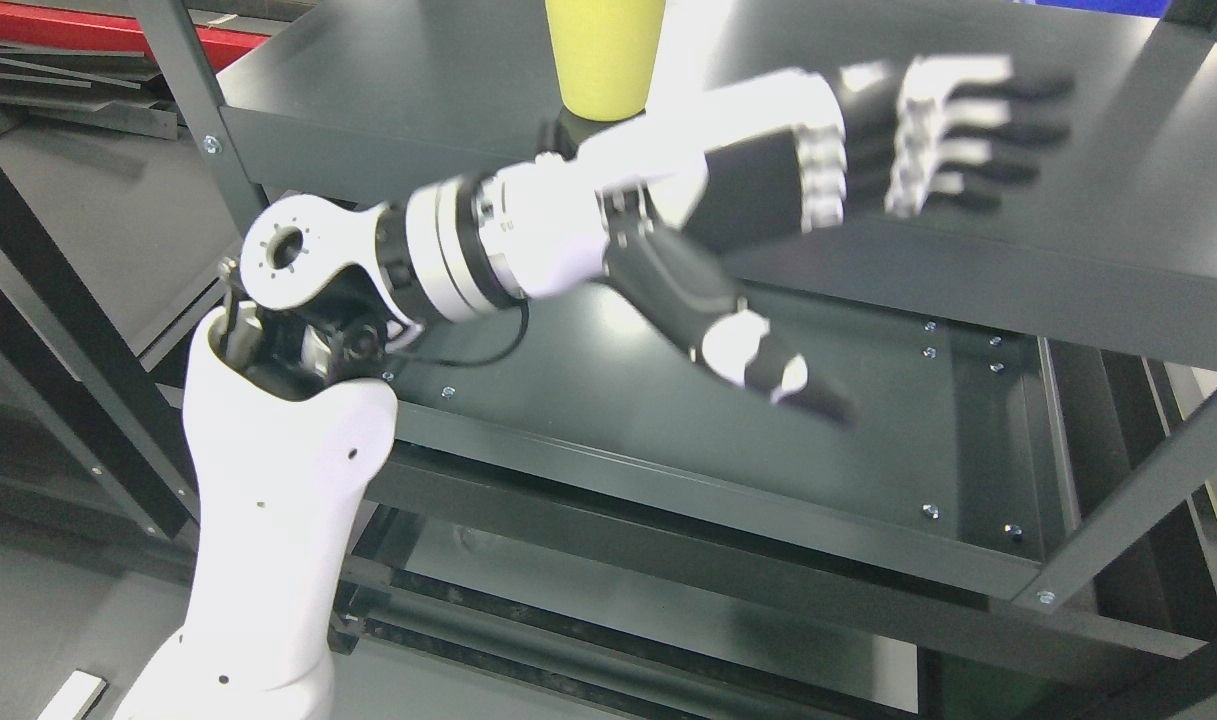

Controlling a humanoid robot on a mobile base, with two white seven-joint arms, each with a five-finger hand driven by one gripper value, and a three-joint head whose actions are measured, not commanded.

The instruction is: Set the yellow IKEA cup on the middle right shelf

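I see my left hand [848, 150] with its fingers spread and holding nothing, stretched over the dark metal shelf board [1118, 230], while the yellow plastic cup [605, 55] stands upright on that board just behind the wrist. My worry is the forearm: any swing back could knock the cup over, since nothing is holding it.

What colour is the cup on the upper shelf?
Yellow; the cup shows best in the head view.
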